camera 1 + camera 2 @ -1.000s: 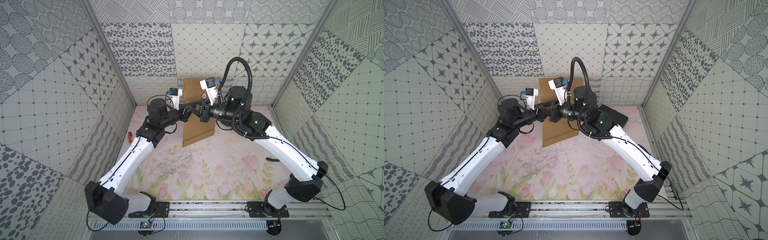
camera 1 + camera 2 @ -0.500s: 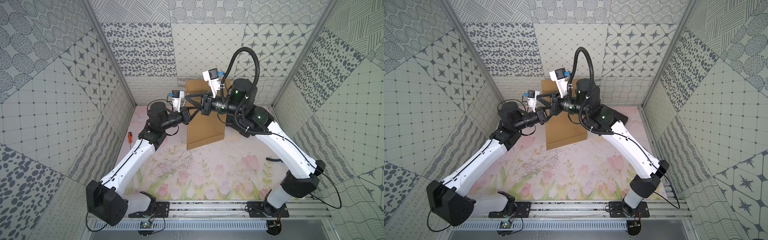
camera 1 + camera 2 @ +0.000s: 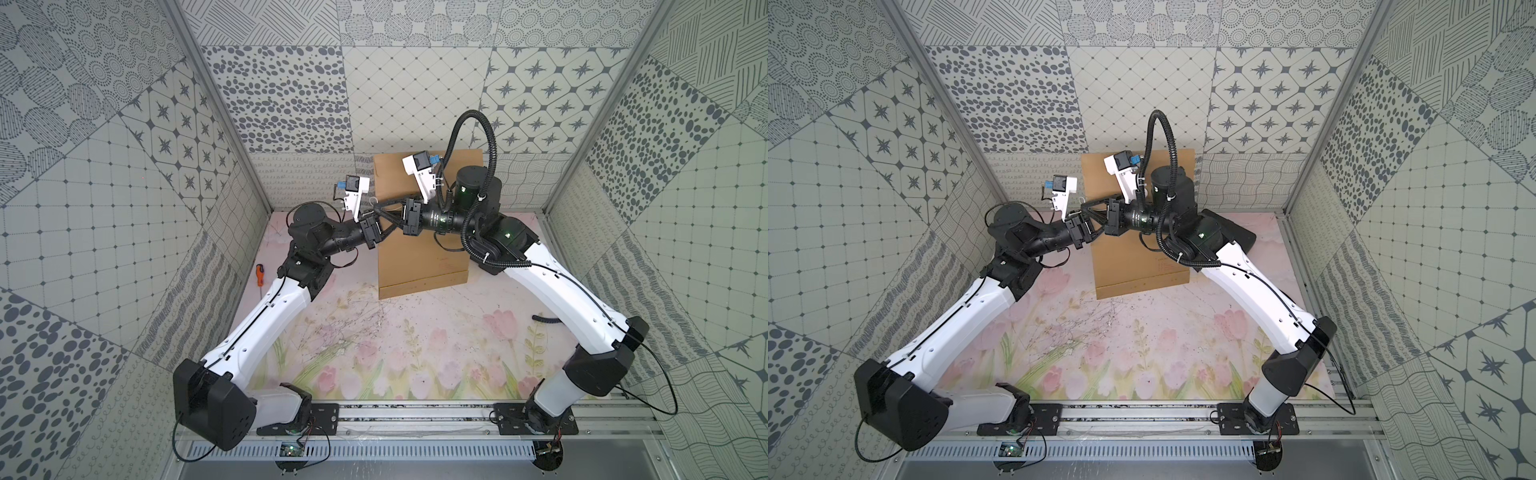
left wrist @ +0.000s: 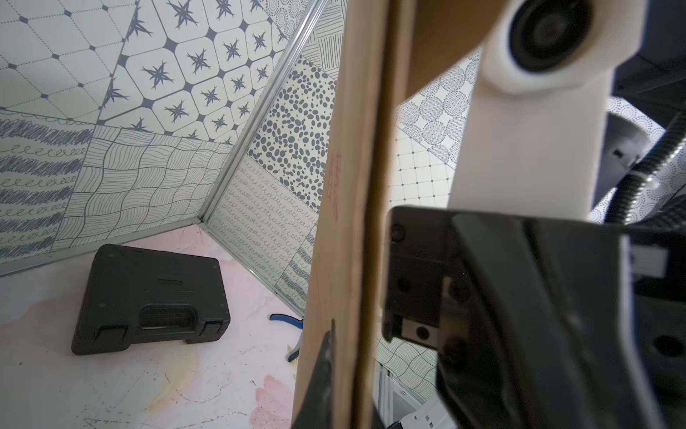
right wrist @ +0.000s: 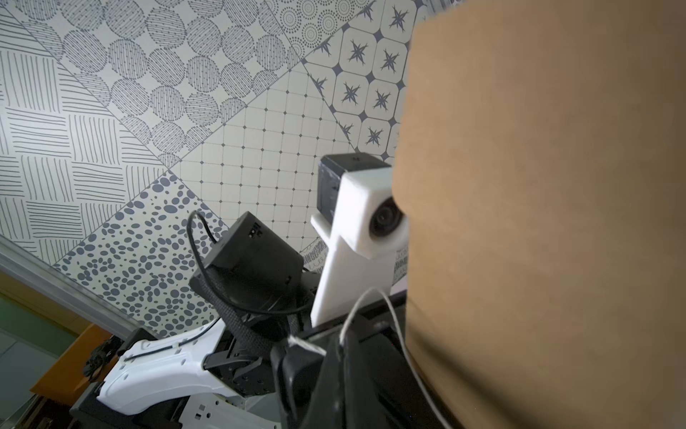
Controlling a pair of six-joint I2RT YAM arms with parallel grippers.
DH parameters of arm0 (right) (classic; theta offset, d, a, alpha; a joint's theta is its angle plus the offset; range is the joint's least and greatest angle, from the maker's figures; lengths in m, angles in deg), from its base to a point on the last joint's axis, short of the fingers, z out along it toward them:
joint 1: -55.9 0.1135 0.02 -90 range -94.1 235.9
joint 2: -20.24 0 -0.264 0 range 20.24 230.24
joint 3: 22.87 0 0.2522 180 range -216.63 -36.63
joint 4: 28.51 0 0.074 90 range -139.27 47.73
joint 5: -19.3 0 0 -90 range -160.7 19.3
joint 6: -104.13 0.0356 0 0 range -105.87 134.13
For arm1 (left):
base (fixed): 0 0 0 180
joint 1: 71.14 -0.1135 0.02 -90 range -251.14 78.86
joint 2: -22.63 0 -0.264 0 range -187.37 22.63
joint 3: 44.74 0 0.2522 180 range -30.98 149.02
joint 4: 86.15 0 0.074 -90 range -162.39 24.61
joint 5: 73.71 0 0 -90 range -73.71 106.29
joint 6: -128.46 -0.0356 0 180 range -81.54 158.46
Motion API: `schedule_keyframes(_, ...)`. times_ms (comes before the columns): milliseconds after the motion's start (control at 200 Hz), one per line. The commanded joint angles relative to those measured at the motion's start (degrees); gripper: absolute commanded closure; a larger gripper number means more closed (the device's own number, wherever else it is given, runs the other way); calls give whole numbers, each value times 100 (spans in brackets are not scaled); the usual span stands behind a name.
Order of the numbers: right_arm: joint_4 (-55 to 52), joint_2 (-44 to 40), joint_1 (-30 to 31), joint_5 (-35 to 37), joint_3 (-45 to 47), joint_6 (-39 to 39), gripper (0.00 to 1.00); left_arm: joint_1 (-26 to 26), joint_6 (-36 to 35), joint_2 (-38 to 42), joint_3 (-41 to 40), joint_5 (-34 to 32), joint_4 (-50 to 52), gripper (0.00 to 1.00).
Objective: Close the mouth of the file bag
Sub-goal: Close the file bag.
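At the back of the table, in front of the rear wall, the one file bag [image 3: 419, 262] is held up on end, and whether its lower edge touches the flowered mat [image 3: 415, 353] cannot be told. Two arms meet at its left edge. The left gripper [image 3: 384, 232] has its fingers pressed together on the paper near that edge, which the left wrist view shows edge-on between them. The right gripper [image 3: 377, 212] has its fingers squeezed together on the thin white string [image 5: 306, 344], whose frayed end sticks out beside the fingertips while the rest loops away along the brown face. In both top views the right arm crosses the middle of the bag and hides much of its upper half, so no button discs can be made out. Behind the bag lies one black case [image 3: 1237, 237], flat on the mat near the right wall. One pair of blue-handled pliers [image 4: 286, 319] lies near the case, partly behind the bag. One orange-handled screwdriver [image 3: 259, 275] lies by the left wall, well apart from the rest.
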Motion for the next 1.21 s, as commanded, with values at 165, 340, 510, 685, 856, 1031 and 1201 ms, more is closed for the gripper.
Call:
schedule_keyframes(165, 400, -934, -299, -401, 828, 99, 100, -193, 476, -119, 362, 599, -982, 100)
schedule_keyframes(340, 470, -1159, -447, -641, 1195, 203, 100, -207, 519, -156, 494, 685, -966, 100)
schedule_keyframes(510, 523, -1318, -630, -684, 1487, 286, 100, -212, 533, -163, 582, 779, -973, 100)
schedule_keyframes(685, 637, -1468, -813, -781, 1758, 431, 100, -212, 478, -143, 654, 832, -839, 100)
schedule_keyframes(856, 538, -1601, -928, -718, 1842, 391, 100, -232, 369, -113, 696, 926, -717, 100)
schedule_keyframes(1031, 427, -1687, -1128, -693, 1891, 451, 100, -241, 43, -52, 829, 1174, -359, 100)
schedule_keyframes(1201, 222, -1708, -1233, -633, 1821, 402, 100, -237, -99, -23, 832, 1529, -301, 100)
